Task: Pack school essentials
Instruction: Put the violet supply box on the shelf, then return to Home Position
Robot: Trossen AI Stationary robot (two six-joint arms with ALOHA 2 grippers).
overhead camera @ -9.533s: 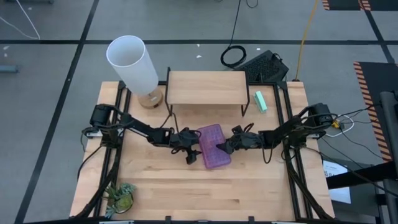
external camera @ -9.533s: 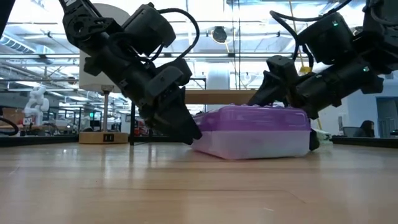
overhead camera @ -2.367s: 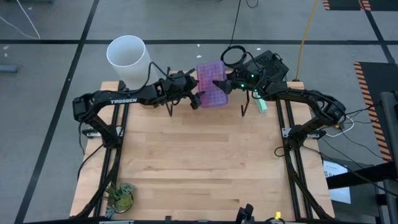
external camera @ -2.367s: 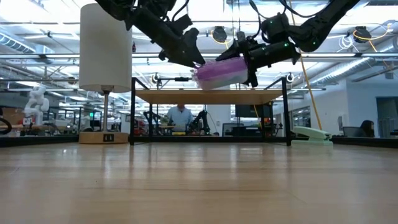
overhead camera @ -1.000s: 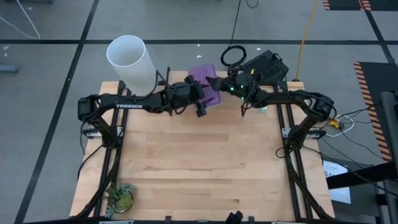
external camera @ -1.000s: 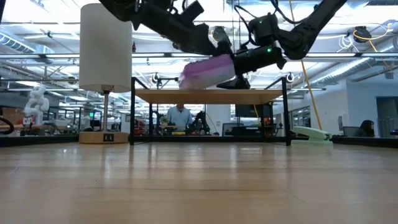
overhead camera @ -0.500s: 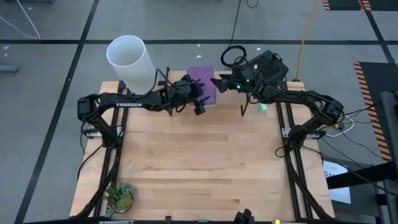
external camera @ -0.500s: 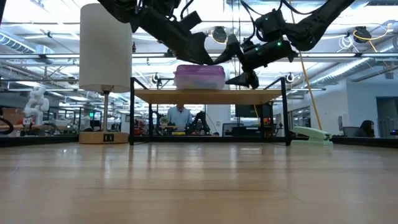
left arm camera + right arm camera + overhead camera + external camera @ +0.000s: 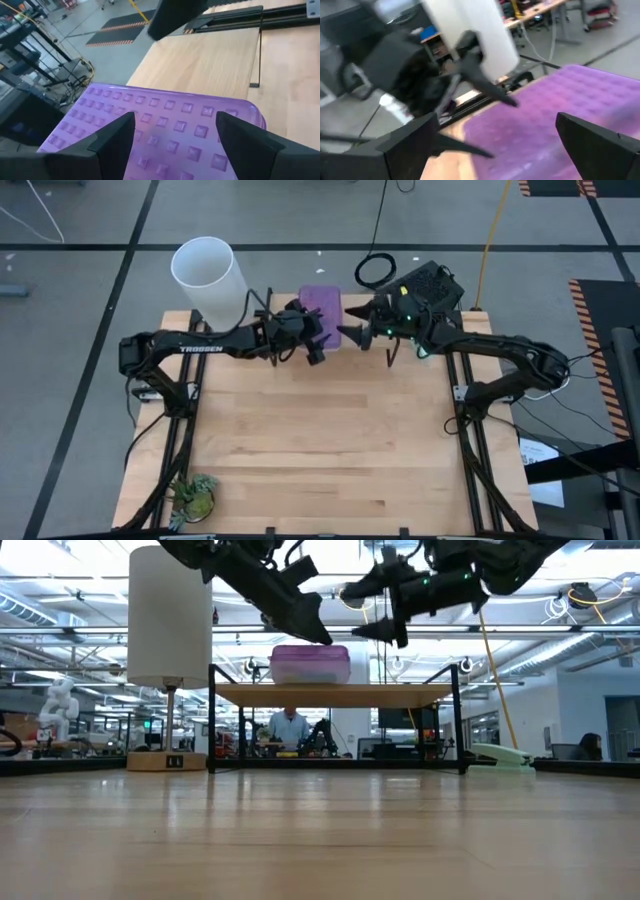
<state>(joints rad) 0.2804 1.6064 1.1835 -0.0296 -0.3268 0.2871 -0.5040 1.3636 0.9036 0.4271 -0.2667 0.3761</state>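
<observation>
Workshop floor surrounds our wooden table (image 9: 320, 440); at its upper centre, the small shelf (image 9: 335, 693) carries the purple case (image 9: 310, 662). Our left gripper (image 9: 318, 338) hangs at its left edge, fingers spread wide; our right gripper (image 9: 352, 332) hovers at its right, fingers apart. We risk knocking the case off if either finger clips it.

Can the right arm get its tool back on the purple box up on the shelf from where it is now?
Probably yes. The right tool hangs open just beside the purple box on the wooden shelf, nothing between them. The left tool is open close on the box's other side, so room is tight.
</observation>
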